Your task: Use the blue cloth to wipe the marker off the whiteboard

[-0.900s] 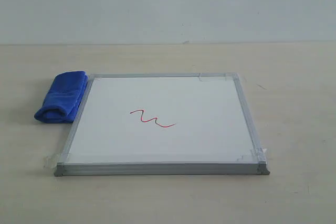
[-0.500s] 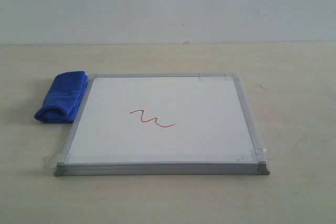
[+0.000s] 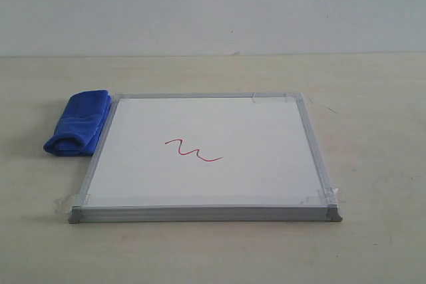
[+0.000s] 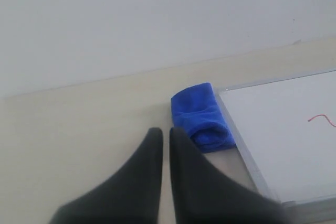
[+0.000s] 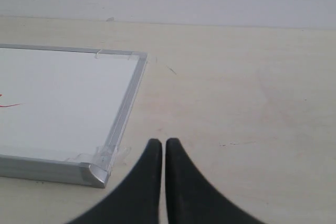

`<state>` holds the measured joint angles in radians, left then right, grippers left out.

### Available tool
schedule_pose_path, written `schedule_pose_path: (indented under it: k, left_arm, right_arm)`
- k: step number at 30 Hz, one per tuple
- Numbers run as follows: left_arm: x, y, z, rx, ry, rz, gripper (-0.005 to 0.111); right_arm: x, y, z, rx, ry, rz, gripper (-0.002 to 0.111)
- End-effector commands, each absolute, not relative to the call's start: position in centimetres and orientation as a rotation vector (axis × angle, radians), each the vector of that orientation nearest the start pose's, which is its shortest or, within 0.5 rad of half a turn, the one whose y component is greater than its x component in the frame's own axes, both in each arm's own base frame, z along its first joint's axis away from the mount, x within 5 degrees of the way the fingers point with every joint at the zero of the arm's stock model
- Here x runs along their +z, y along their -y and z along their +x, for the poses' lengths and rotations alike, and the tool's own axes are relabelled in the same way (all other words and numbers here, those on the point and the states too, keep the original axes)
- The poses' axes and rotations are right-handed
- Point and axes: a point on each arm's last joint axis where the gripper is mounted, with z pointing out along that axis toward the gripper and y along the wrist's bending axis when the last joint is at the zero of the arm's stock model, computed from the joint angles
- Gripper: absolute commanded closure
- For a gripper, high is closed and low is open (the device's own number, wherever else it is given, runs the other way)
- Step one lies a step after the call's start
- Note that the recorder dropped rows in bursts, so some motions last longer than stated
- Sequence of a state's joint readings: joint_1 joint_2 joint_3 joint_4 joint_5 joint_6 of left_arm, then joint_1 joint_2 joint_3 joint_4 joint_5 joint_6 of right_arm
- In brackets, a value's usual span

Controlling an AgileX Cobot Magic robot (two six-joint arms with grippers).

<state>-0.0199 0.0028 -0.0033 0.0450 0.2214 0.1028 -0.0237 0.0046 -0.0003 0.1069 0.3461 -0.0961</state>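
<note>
The square whiteboard [image 3: 206,154] lies flat on the table, silver frame and taped corners. A short red wavy marker line [image 3: 193,150] sits near its middle. The folded blue cloth [image 3: 78,123] rests on the table against the board's left edge. Neither arm shows in the exterior view. In the left wrist view my left gripper [image 4: 165,132] is shut and empty, short of the blue cloth [image 4: 201,118], with the whiteboard [image 4: 283,129] beside it. In the right wrist view my right gripper [image 5: 163,142] is shut and empty, over bare table beside the whiteboard's corner [image 5: 100,171].
The beige tabletop [image 3: 373,98] surrounds the board, and a pale wall [image 3: 213,4] rises behind it. Clear tape [image 5: 113,153] holds the board's corners down.
</note>
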Motion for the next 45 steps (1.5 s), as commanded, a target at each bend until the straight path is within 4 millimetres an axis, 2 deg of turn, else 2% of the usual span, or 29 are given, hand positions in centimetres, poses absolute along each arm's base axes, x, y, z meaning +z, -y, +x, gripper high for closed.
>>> schedule_pose_path:
  k: [1,3,6,8,11,14,18,20,24,31,33,35,36,37,38,41,45]
  left_arm:
    - [19.7,0.0,5.6,0.114,-1.656,0.147,0.102]
    - [20.4,0.1,5.6,0.079,-1.579,0.110,0.102]
    - [22.3,0.1,5.5,-0.080,-1.375,-0.044,0.102]
    - [22.9,0.0,5.3,-0.104,-1.301,-0.064,0.102]
    - [24.6,0.1,5.0,-0.074,-1.277,-0.029,0.102]
    - [26.6,0.1,4.9,-0.029,-1.324,0.009,0.102]
    - [31.0,0.1,5.9,-0.030,-1.331,0.007,0.102]
    - [32.5,0.2,6.4,-0.026,-1.287,0.014,0.102]
    - [33.7,0.2,6.4,-0.032,-1.150,0.017,0.102]
    - [33.6,0.2,6.6,-0.088,-1.172,-0.021,0.102]
    - [33.2,0.3,7.7,-0.090,-1.223,-0.023,0.102]
    - [32.5,0.3,9.7,-0.094,-1.306,-0.029,0.102]
    - [32.1,0.4,11.5,-0.123,-1.367,-0.054,0.102]
    - [32.3,0.4,12.3,-0.148,-1.393,-0.073,0.102]
    - [32.6,0.6,14.1,-0.175,-1.440,-0.071,0.102]
    - [33.6,1.6,17.0,-0.146,-1.456,0.096,0.102]
    - [35.5,3.9,20.5,-0.368,-1.376,0.276,0.102]
  right_arm:
    - [18.3,-0.2,5.4,0.005,-1.823,-0.009,0.108]
    - [18.3,-0.2,5.4,0.005,-1.823,-0.009,0.108]
    - [18.3,-0.2,5.4,0.005,-1.823,-0.009,0.108]
    - [18.3,-0.2,5.4,0.005,-1.823,-0.009,0.108]
    - [18.3,-0.2,5.4,0.005,-1.823,-0.009,0.108]
    - [18.3,-0.2,5.4,0.005,-1.823,-0.009,0.108]
    - [18.3,-0.2,5.4,0.005,-1.823,-0.009,0.108]
    - [18.2,-0.2,5.4,0.005,-1.827,-0.009,0.108]
    - [18.2,-0.2,5.4,0.005,-1.826,-0.009,0.108]
    - [18.3,-0.2,5.4,0.004,-1.823,-0.009,0.108]
    - [18.3,-0.2,5.4,0.004,-1.823,-0.009,0.108]
    - [18.3,-0.2,5.4,0.004,-1.823,-0.009,0.108]
    - [18.3,-0.2,5.4,0.004,-1.823,-0.009,0.108]
    - [18.3,-0.2,5.4,0.004,-1.823,-0.009,0.108]
    - [18.3,-0.2,5.4,0.004,-1.823,-0.009,0.108]
    - [18.3,-0.2,5.4,0.004,-1.823,-0.009,0.108]
    - [18.3,-0.2,5.4,0.004,-1.823,-0.009,0.108]
